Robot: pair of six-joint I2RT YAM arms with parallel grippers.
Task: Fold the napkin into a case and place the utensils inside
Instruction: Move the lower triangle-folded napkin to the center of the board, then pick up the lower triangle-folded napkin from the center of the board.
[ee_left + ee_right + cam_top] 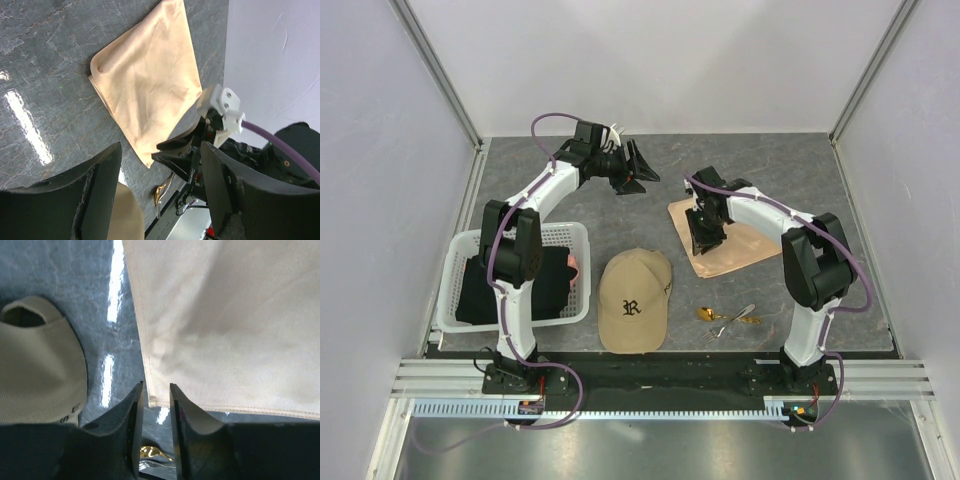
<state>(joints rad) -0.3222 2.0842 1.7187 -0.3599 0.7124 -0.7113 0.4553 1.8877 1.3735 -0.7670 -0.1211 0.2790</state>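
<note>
The peach-orange napkin [738, 243] lies flat on the grey table, right of centre; its edge looks doubled in the left wrist view [150, 80]. My right gripper [703, 238] hovers low over the napkin's near-left corner. Its jaws [156, 387] stand a little open, and the napkin [225, 315] corner lies on the table between them, not pinched. The utensils [730, 317], a gold spoon [708, 313] and silvery pieces, lie near the front edge; the gold spoon [152, 452] shows below the fingers. My left gripper [638, 172] hangs open and empty at the back centre [161, 147].
A tan baseball cap [633, 298] sits at front centre, left of the utensils and close to the napkin's corner [40, 365]. A white basket [455, 290] holding black cloth [515, 285] stands at the front left. Walls enclose the table on three sides.
</note>
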